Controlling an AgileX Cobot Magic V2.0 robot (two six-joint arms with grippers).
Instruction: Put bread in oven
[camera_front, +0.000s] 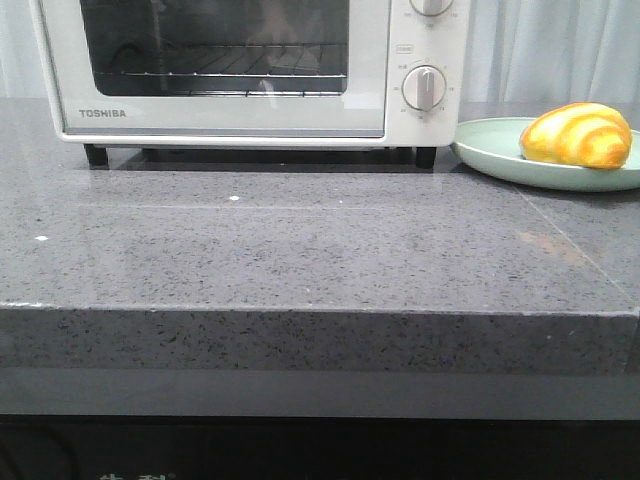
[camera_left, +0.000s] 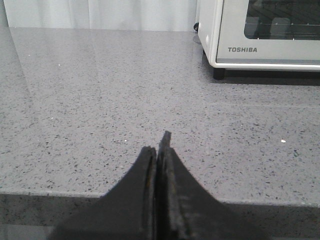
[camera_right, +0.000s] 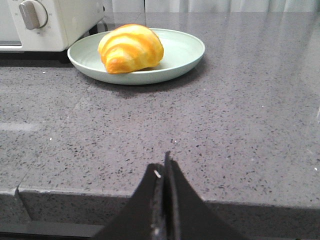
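A speckled grey stone countertop (camera_front: 300, 250) carries a white Toshiba toaster oven (camera_front: 250, 70) at its back, glass door closed, wire rack visible inside. Just beside the oven's right side sits a pale green round plate (camera_front: 490, 150), with the glossy golden-orange striped bread (camera_front: 577, 135) lying on it. The left gripper (camera_left: 161, 150) and right gripper (camera_right: 164, 167) hover near the counter's front edge, fingers pressed together, holding nothing.

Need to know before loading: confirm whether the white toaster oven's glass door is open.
No, the white toaster oven has its glass door shut flat against the front, wire rack visible behind it.
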